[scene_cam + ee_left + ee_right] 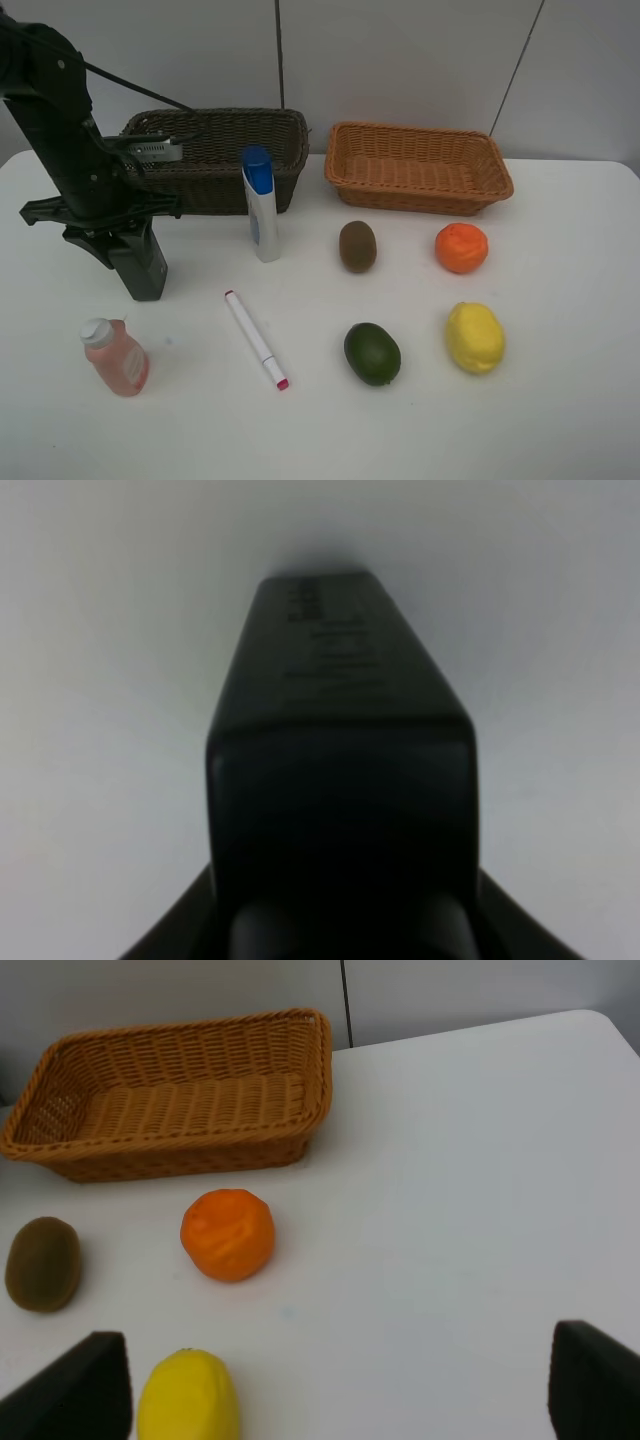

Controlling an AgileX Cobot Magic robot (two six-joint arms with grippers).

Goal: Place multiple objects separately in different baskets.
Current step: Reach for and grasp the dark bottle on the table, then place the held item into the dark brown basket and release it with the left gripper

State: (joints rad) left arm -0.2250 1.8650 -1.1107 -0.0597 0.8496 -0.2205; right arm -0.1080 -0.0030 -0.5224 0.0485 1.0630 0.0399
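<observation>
Left gripper [118, 232] is clamping the top of the dark green pump bottle [143, 268]. The fingers are mostly hidden. The left wrist view is showing the bottle body filling the middle of the frame, with dark edges hugging both sides of its near end. The bottle is leaning slightly, and I can't tell whether its base is touching the white table [560, 420]. It's sitting just in front of the left end of the dark brown woven wicker basket [215, 117], outside it. The left arm is standing tall over that spot with its wrist pointing down, and a cable is running from it across the dark brown basket.

Right gripper [340, 1390] is sitting wide open and gripping nothing. Its two dark fingertips [85, 1390] are showing far apart, with tabletop and the yellow lemon between them.

Positions relative to the dark brown basket:
- The light orange-tan woven basket [420, 198] is lying just right of it, with a small gap between them.
- The white blue-capped tube [264, 215] is standing upright just in front of its right end.
- The white pink-tipped marker [255, 338] is lying flat well in front of it.
- The pink bottle [117, 358] is sitting well in front of its left end.
- The brown kiwi [357, 246] and the orange [461, 247] are sitting off to its front-right.
- The dark green avocado-like fruit [372, 353] and the yellow lemon [474, 337] are sitting further out the same way.

A pale panelled wall [400, 60] is running behind it.
</observation>
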